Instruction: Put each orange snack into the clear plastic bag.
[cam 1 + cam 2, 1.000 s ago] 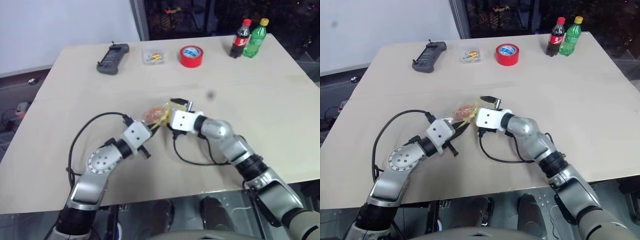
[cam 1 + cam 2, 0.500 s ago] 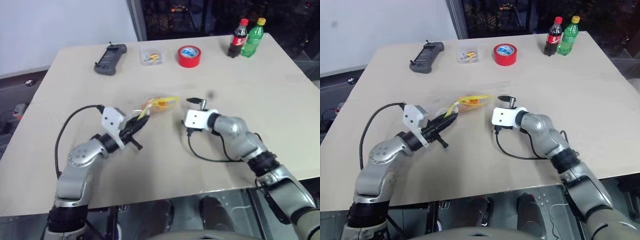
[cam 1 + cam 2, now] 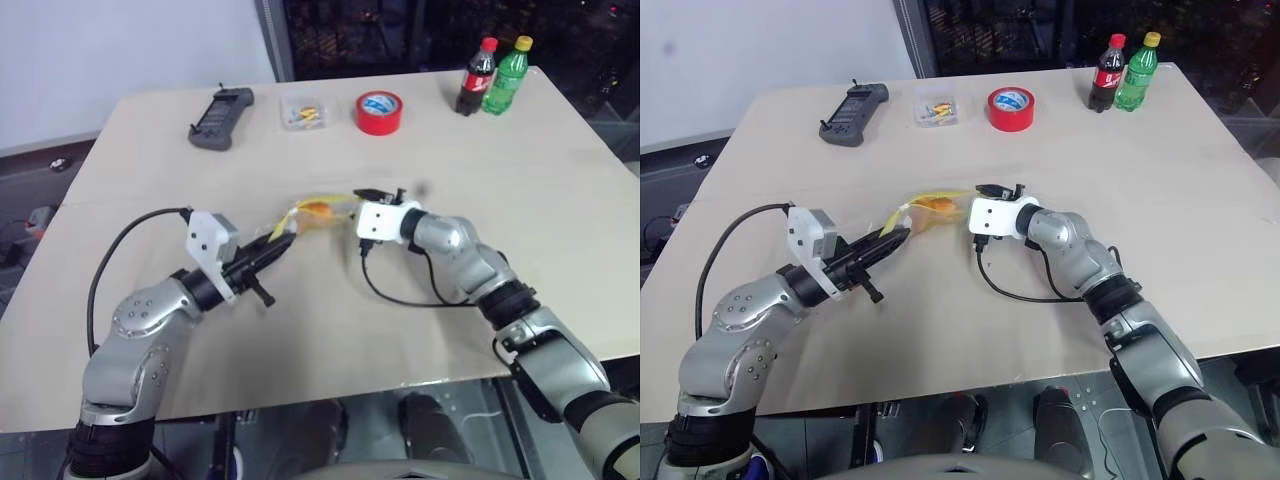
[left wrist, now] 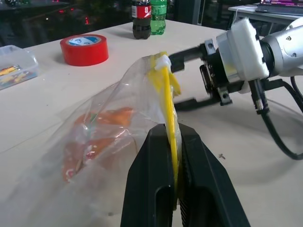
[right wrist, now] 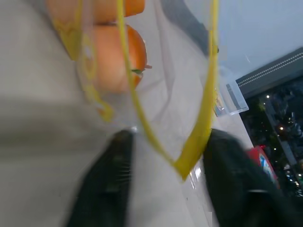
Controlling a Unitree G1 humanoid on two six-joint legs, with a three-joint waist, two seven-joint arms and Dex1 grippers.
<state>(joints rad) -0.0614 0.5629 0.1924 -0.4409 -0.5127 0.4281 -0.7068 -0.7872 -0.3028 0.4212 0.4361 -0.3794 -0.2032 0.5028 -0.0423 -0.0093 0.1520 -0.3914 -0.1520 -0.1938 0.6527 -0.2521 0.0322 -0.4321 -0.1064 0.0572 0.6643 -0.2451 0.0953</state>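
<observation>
1. The left hand point(image 4: 173, 177) is clamped tight on the yellow seal strip of the clear plastic bag point(image 4: 113, 132), holding it off the counter point(image 3: 560, 200) near the counter's middle.
2. The right hand point(image 3: 980, 200) is at the bag's far end, its fingers point(image 5: 113, 179) straddling the yellow-rimmed mouth with a gap between them; whether they actually pinch the strip I cannot tell.
3. The orange snacks point(image 4: 102, 135) both lie inside the bag, side by side.
4. Along the counter's far edge stand a red tape roll point(image 3: 380, 111), a small clear box point(image 3: 303, 112), a dark handheld device point(image 3: 221, 117) and two bottles point(image 3: 495, 76) near the far right corner.
</observation>
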